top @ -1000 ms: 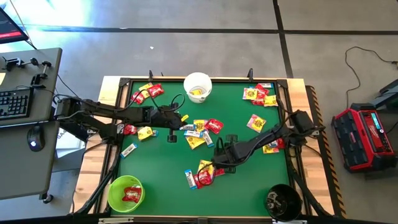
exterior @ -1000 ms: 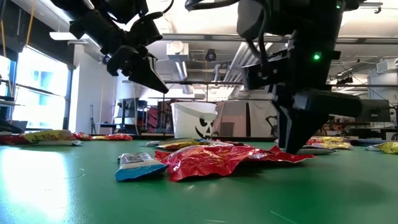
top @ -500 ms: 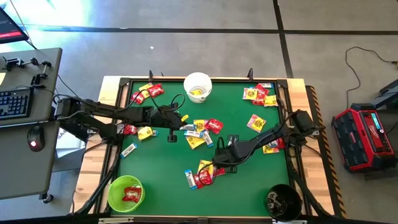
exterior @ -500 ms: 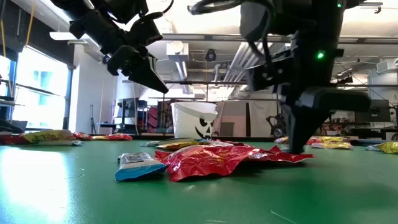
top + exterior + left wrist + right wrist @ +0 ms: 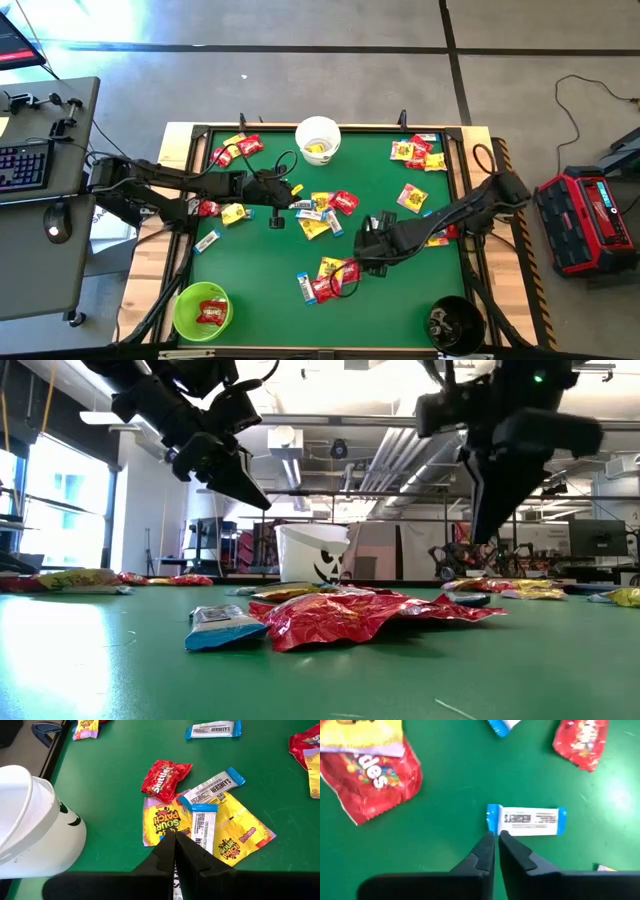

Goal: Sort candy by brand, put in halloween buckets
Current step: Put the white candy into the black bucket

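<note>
Candy lies scattered over the green table (image 5: 260,260): red packets, yellow packets and white-and-blue bars. My right gripper (image 5: 495,840) is shut and empty. It hangs well above the table (image 5: 485,525), over a white-and-blue bar (image 5: 527,820) and beside a red packet (image 5: 370,777). My left gripper (image 5: 175,837) is shut and raised (image 5: 240,485) near the white bucket (image 5: 318,140). It points at a cluster of a red packet (image 5: 165,777), yellow packets (image 5: 162,822) and bars (image 5: 204,825). The lime green bucket (image 5: 202,310) holds a red packet. The black bucket (image 5: 455,325) stands at the near right.
More candy lies at the far left (image 5: 238,148), the far right (image 5: 418,152) and the left edge (image 5: 208,240). A cluster of red and yellow packets (image 5: 335,275) lies below the right arm. Bare green surface shows at the near middle.
My right gripper has risen from just above the table to well above it. It has also closed, empty. The candy lies as before.
</note>
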`<state>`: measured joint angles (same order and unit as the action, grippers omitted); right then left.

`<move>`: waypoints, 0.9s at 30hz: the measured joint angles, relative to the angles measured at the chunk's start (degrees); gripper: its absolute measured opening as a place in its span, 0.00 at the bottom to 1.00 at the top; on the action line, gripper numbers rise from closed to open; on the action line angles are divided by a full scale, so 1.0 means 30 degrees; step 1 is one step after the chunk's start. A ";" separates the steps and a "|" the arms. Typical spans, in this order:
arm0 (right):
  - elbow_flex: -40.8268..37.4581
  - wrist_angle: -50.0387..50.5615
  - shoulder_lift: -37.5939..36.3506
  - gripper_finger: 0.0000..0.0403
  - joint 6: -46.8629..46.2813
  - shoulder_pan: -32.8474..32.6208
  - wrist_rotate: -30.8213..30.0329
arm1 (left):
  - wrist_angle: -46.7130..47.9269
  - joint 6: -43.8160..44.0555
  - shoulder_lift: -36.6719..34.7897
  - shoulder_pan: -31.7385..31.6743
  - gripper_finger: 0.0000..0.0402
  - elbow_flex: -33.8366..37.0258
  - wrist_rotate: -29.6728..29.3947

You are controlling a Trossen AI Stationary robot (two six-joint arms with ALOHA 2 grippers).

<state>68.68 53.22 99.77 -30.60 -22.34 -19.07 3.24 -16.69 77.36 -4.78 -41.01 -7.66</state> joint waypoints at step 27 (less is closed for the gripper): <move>-0.0363 0.0020 0.3962 0.16 0.5847 -0.0881 -0.4161 | 0.0003 -0.0131 0.0000 0.0000 0.00 0.0000 0.0005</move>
<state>67.59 53.28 111.66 -13.05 -24.99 -31.55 3.25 -17.08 77.36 -4.78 -41.01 -7.65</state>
